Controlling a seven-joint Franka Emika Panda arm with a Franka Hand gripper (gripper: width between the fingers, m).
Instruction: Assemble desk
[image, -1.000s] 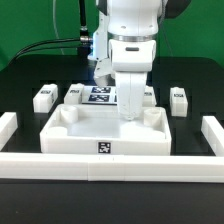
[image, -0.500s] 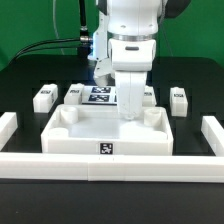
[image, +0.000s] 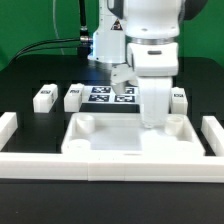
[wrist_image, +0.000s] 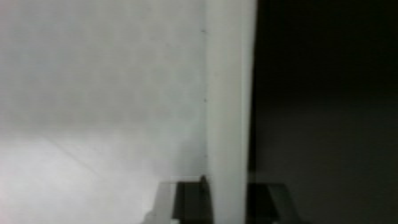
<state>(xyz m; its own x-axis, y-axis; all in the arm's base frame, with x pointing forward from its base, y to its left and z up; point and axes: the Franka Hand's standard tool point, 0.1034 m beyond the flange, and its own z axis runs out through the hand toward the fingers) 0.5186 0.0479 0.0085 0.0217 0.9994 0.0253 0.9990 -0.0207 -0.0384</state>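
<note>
The gripper (image: 152, 120) is closed narrowly on the far rim of the desk top (image: 115, 136). Keeping the top flat and moving slowly would probably seat it squarely against the near border wall (image: 110, 166).

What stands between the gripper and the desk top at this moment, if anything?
Nothing visible. The gripper is down at the desk top, near its far corner on the exterior view's right. In the wrist view its shut jaws pinch a thin white edge, apparently the top's rim.
</note>
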